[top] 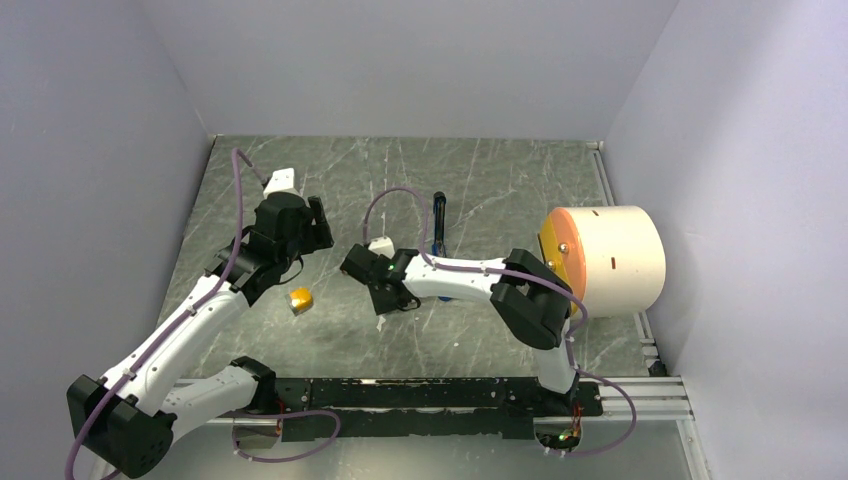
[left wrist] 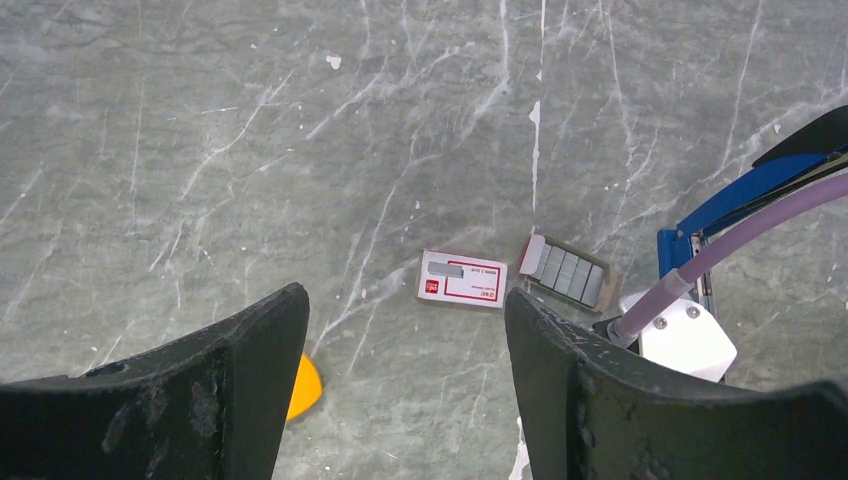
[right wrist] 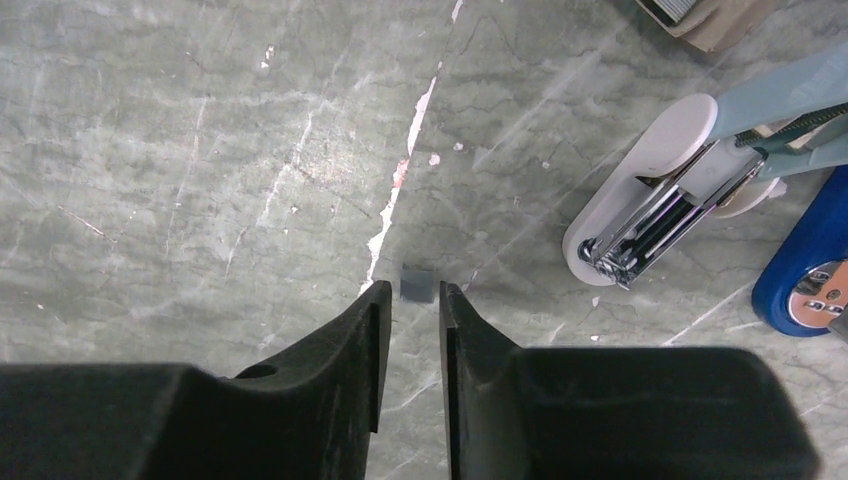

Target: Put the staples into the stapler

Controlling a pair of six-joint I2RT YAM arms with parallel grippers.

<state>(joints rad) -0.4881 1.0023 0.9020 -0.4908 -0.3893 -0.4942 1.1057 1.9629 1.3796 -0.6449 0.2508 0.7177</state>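
A small grey strip of staples (right wrist: 417,283) lies on the marble between the tips of my right gripper (right wrist: 415,292). Its jaws stand a narrow gap apart, with a sliver of space on each side of the strip. The blue stapler (top: 438,222) lies behind the right arm; it also shows in the left wrist view (left wrist: 745,195), and its open metal rail (right wrist: 640,235) shows in the right wrist view. The red-and-white box (left wrist: 462,279) and the grey tray (left wrist: 567,270) holding several staple strips lie beside it. My left gripper (left wrist: 405,300) is open and empty above the table.
A small orange-yellow block (top: 300,299) lies near the left gripper and shows in the left wrist view (left wrist: 303,387). A large white cylinder with an orange end (top: 610,260) lies at the right. Grey walls enclose the marble table (top: 500,180).
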